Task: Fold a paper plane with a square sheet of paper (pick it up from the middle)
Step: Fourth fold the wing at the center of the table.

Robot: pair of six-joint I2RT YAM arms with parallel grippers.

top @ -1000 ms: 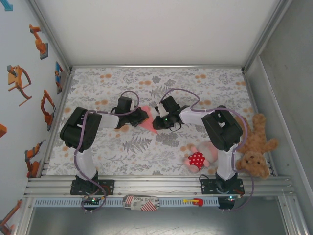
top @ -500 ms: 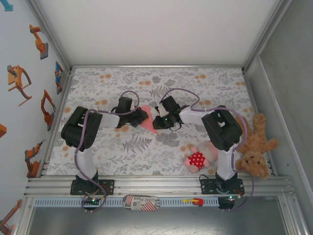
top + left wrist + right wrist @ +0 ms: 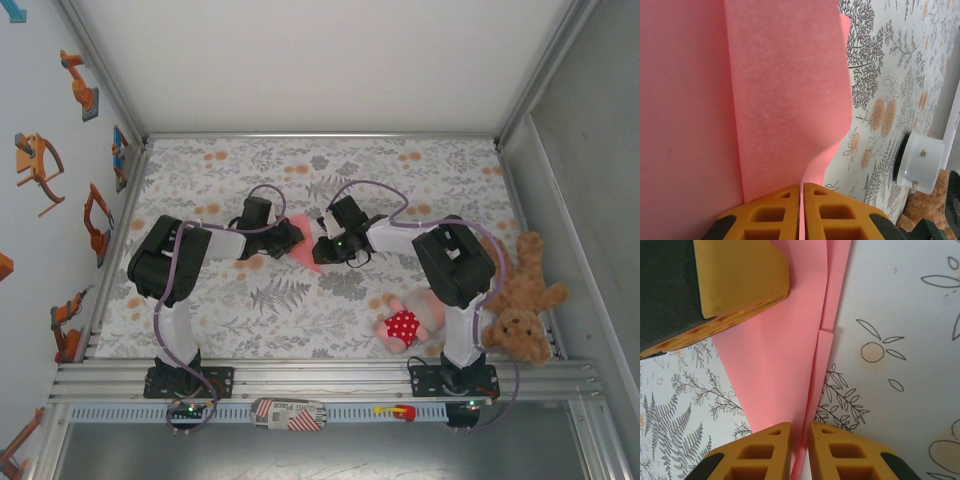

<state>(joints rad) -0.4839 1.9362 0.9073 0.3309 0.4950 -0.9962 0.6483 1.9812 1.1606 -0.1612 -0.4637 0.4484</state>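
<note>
While both grippers meet at mid-table (image 3: 250, 310), you see the folded paper (image 3: 298, 254) lying between them. The left gripper (image 3: 801, 192) has its fingers pressed together on a paper edge; the right gripper (image 3: 799, 432) pinches the layered fold in a narrow gap; one left finger (image 3: 740, 280) sits over the paper directly ahead of the right gripper. A doll (image 3: 405, 322) and a teddy bear (image 3: 520, 295) lie well apart from the paper, beside the right arm's base. Compared with one second ago, the left elbow has shifted slightly inward; paper, doll and bear are unmoved.
</note>
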